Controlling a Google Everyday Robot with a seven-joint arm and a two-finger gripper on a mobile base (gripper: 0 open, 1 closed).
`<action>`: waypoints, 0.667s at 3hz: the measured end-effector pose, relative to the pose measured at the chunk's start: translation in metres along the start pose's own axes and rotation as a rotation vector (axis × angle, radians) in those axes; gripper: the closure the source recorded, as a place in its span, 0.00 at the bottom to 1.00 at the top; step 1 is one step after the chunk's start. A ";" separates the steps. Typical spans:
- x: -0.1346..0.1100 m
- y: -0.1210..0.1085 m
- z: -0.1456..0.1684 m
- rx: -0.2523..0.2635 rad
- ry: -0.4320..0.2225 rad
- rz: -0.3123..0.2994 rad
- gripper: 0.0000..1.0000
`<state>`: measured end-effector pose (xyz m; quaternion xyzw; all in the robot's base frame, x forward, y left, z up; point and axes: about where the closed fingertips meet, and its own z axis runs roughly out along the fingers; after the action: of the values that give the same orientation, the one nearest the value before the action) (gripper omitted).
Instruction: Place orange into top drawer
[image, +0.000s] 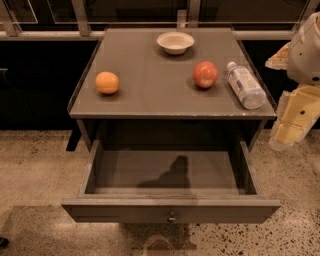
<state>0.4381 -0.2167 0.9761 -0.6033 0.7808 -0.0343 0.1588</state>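
The orange (107, 82) sits on the left side of the grey table top (150, 75), near its left edge. The top drawer (170, 209) is pulled out wide open below the table top, its inside bare, with a small metal knob (171, 218) at the centre of its front panel. My gripper (287, 132) hangs at the far right of the view, off the table's right edge, higher than the drawer opening and far from the orange. It holds nothing that shows.
A red apple (205, 74) lies right of centre on the table. A clear plastic bottle (244, 85) lies on its side near the right edge. A white bowl (175, 42) stands at the back centre. Speckled floor surrounds the table.
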 end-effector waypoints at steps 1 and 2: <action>0.000 0.000 0.000 0.000 0.000 0.000 0.00; -0.003 -0.004 0.001 0.014 -0.019 -0.009 0.00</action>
<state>0.4430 -0.2150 0.9772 -0.6060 0.7762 -0.0347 0.1705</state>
